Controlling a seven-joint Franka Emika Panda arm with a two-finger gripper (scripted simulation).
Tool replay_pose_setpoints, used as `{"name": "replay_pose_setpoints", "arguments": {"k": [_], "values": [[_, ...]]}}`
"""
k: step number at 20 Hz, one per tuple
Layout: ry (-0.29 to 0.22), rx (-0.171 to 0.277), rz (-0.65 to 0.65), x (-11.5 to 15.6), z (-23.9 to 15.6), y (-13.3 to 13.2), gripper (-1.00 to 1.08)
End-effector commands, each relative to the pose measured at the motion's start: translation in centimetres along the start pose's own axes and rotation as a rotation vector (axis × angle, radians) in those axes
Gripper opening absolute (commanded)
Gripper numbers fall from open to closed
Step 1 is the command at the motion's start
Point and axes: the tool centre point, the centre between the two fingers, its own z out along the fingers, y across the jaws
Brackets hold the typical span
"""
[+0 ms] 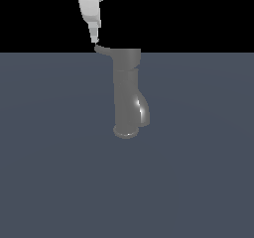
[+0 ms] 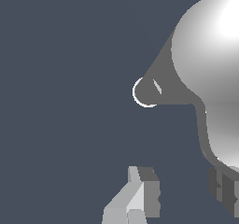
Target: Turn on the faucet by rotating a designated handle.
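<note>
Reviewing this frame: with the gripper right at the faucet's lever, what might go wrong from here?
1. The gripper meets only the rounded tip of the thin handle, so a push may slide off the end instead of turning it.
2. In the wrist view the fingers stand apart, with the handle running toward just one of them; contact looks one-sided.
3. A downward press would load the faucet without rotating it.
</note>
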Motion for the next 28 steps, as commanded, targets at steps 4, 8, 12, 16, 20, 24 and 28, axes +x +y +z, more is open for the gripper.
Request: {"name": "replay_pose_setpoints", "arguments": {"k": [4,8,12,16,20,24,28], "values": [[0.001,0.0,0.0,0.0,0.0,0.0,-1.0],[0.0,-0.007,0.004,0.0,0.4,1.2,-1.0],[0.0,-0.014,0.009,0.1,0.8,2.4,-1.0],[0.0,-0.021,0.014,0.1,1.2,3.7,-1.0],[0.0,-0.028,0.019,0.1,1.6,5.0,-1.0],[-0.001,-0.035,0.024,0.1,2.0,6.3,-1.0],[0.001,-0.003,0.021,0.0,0.8,5.7,-1.0]]}}
